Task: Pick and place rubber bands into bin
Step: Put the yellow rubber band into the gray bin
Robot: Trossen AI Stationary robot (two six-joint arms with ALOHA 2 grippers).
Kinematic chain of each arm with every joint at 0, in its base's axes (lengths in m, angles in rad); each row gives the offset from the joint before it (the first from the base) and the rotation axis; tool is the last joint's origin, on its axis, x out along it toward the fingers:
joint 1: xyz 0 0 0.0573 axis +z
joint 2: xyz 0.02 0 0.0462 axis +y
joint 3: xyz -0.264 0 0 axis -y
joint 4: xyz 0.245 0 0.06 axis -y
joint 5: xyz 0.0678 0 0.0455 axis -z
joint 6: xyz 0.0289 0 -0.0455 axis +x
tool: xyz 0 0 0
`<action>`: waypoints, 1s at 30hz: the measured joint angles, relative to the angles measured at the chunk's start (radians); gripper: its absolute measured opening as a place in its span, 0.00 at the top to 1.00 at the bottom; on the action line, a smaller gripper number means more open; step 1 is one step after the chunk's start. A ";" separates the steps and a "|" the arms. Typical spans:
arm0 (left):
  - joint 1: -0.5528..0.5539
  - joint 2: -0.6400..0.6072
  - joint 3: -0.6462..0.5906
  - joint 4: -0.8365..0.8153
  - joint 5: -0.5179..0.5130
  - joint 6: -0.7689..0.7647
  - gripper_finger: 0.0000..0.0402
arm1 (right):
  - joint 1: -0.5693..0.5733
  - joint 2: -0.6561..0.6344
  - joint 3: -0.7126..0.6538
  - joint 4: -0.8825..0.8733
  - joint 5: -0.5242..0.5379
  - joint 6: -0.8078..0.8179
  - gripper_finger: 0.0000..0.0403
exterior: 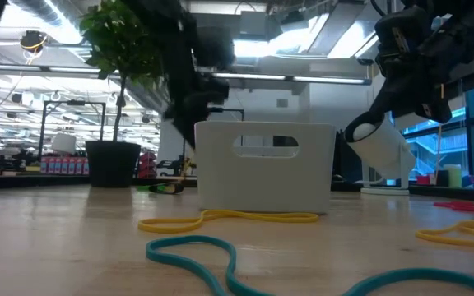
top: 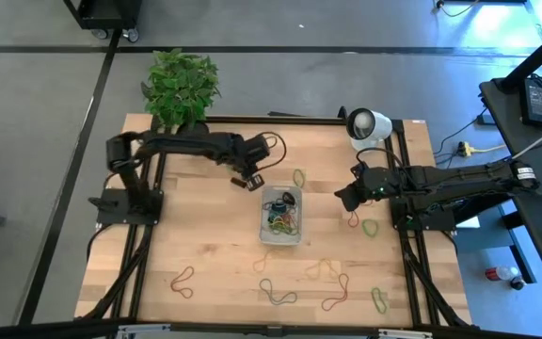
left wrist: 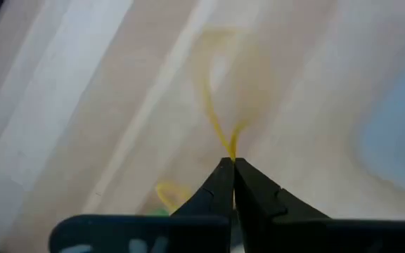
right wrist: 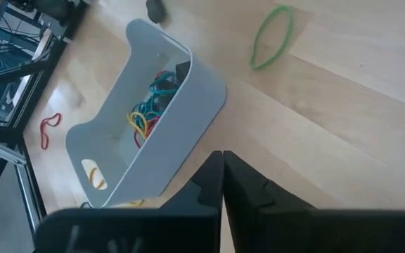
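The bin (top: pixel 280 215) sits mid-table with several coloured rubber bands (right wrist: pixel 148 112) inside. My left gripper (top: pixel 250 179) hovers by the bin's far left corner, shut on a yellow rubber band (left wrist: pixel 216 105). My right gripper (top: pixel 346 198) hangs to the right of the bin with its fingers (right wrist: pixel 221 160) shut and nothing between them. Loose bands lie flat on the wood: a green one (top: pixel 299 176) beyond the bin, a red one (top: pixel 353 220) and a green one (top: pixel 370 227) near my right gripper, and several more along the near edge (top: pixel 276 292). My left gripper pinches the yellow rubber band between its two fingertips, partway along the loop (left wrist: pixel 232 149). The two strands run out from the tips and the loop hangs slack beyond them. Whether its far end touches the table cannot be told.
A potted plant (top: pixel 182 85) stands at the far left corner and a round white lamp-like object (top: pixel 367 124) at the far right. Dark frame rails (top: pixel 412 254) run along both sides. In the low view, yellow (exterior: pixel 229 218) and teal (exterior: pixel 220 255) bands lie before the bin (exterior: pixel 262 164).
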 joint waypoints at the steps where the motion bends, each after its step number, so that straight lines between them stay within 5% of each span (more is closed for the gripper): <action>1: -0.021 -0.025 -0.001 -0.006 -0.017 -0.011 0.99 | 0.000 0.000 0.000 -0.002 0.000 -0.001 0.96; 11: -0.233 -0.136 0.145 0.006 -0.155 -0.065 0.99 | 0.000 0.000 0.000 -0.005 -0.001 -0.031 0.98; 17: -0.337 -0.098 0.239 0.089 -0.203 -0.132 1.00 | 0.000 0.000 0.000 -0.005 -0.002 -0.079 0.97; 30: -0.467 0.061 0.243 0.105 -0.203 -0.309 1.00 | 0.000 0.000 0.000 -0.009 -0.011 -0.133 0.97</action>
